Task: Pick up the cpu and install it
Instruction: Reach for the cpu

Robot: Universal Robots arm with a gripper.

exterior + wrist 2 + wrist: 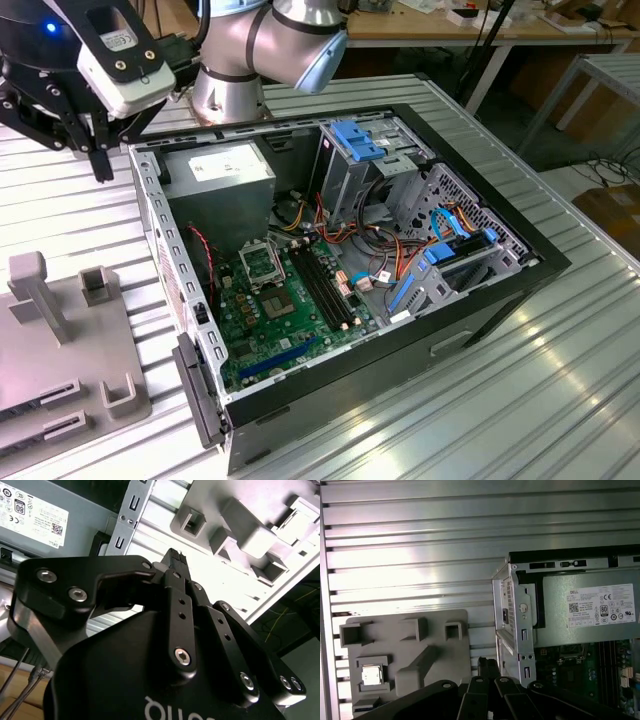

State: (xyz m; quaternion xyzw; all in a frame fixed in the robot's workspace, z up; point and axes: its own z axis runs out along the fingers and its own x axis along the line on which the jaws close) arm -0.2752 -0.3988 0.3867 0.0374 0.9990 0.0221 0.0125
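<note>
One cpu point(371, 675) lies flat, pale metal top up, in a square recess of the grey holder tray point(455, 660), well apart from the gripper. In the first wrist view the gripper's black links cover the tray's edge closest to the camera. In the exterior view the tray point(70, 350) is cut off at the exterior view's left edge. Its other recesses and upright blocks are hard to tell apart.

The gripper point(101, 168) point(176, 555) point(487, 664) hangs above the ribbed metal table point(480, 420), between the tray and the open computer case point(400, 350). Its fingertips are pressed together with nothing between them. Bare table lies open on the tray's far side in the first wrist view.

The case lies on its side and holds a grey power supply point(215, 180), a green motherboard point(280, 325) with a silver-framed socket point(262, 262), black memory slots point(325, 290) and tangled cables point(385, 255). What sits inside the socket cannot be made out.
</note>
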